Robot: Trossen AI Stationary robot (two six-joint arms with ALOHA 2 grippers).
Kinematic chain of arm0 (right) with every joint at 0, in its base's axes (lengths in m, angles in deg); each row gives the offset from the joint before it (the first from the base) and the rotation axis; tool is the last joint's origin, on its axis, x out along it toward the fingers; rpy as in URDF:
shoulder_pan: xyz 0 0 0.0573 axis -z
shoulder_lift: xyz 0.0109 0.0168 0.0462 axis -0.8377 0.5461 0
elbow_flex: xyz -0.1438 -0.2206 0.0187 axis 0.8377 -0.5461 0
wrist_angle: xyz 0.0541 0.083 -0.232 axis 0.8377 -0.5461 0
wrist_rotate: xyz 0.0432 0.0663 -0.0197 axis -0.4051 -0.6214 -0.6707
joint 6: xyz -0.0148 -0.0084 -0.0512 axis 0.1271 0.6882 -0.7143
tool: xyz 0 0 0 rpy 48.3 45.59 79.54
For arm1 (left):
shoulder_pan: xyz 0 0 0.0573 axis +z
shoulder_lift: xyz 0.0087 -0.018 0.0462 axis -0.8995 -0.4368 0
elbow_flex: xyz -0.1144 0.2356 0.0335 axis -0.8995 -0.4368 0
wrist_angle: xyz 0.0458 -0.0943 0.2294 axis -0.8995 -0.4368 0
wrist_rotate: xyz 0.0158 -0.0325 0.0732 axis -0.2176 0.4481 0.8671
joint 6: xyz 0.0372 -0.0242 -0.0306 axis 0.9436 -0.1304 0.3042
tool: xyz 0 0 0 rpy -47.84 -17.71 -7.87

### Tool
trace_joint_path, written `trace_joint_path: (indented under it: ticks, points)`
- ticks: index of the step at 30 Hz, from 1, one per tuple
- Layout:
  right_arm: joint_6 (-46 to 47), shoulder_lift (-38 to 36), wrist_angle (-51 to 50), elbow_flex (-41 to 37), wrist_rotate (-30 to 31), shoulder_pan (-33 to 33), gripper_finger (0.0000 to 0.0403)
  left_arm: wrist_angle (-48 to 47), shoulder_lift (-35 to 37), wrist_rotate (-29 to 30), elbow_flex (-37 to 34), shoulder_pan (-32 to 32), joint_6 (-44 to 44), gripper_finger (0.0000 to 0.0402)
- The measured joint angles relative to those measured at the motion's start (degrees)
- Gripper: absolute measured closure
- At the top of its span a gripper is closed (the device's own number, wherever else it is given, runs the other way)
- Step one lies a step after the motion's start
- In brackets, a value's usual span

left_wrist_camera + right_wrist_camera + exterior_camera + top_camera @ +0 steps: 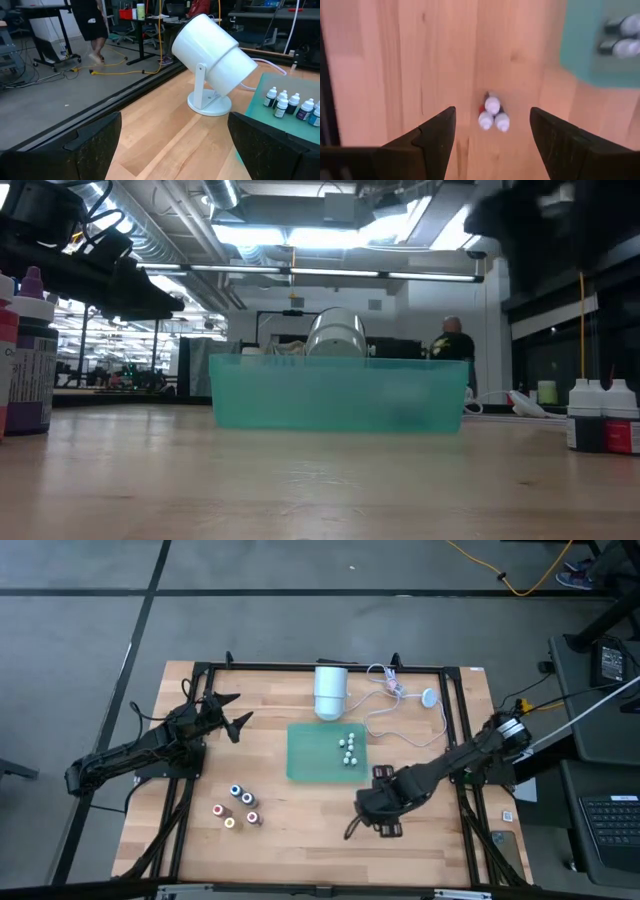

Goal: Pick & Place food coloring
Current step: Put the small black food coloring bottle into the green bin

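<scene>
Poised straight above a tight cluster of three white-capped food coloring bottles (493,114) standing upright on the bare wood beside the green tray (592,50), right gripper (492,142) spread wide astride them, far nearer than the left gripper (228,712).

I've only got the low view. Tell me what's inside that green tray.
Observer: A cluster of white-capped food coloring bottles stands in the green tray, toward its right side.
Operator: Now give me the right gripper's position.
Observer: The right gripper is open and points down at three white-capped bottles that stand together on the bare wood, outside the tray off its front right corner.
Operator: Report the left arm.
Observer: The left gripper is open at the table's far left, facing the white cylinder on its stand, with nothing between its fingers.
</scene>
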Motion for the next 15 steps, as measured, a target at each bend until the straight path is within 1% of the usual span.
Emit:
trace_joint_path:
  ticks: [4, 8, 15]
  points:
    - [-0.2, -2.4, 2.1, -6.4, -0.1, -0.7, 0.0148, 0.0, 0.0, 0.0, 0.0, 0.0, 0.0, 0.0041]
    - [-0.1, -3.2, 5.1, -11.4, -0.1, -0.6, 0.0148, 0.0, 0.0, 0.0, 0.0, 0.0, 0.0, 0.0041]
    - [-1.1, -3.1, 13.2, -15.7, -0.1, -0.6, 0.0148, 0.0, 0.0, 0.0, 0.0, 0.0, 0.0, 0.0041]
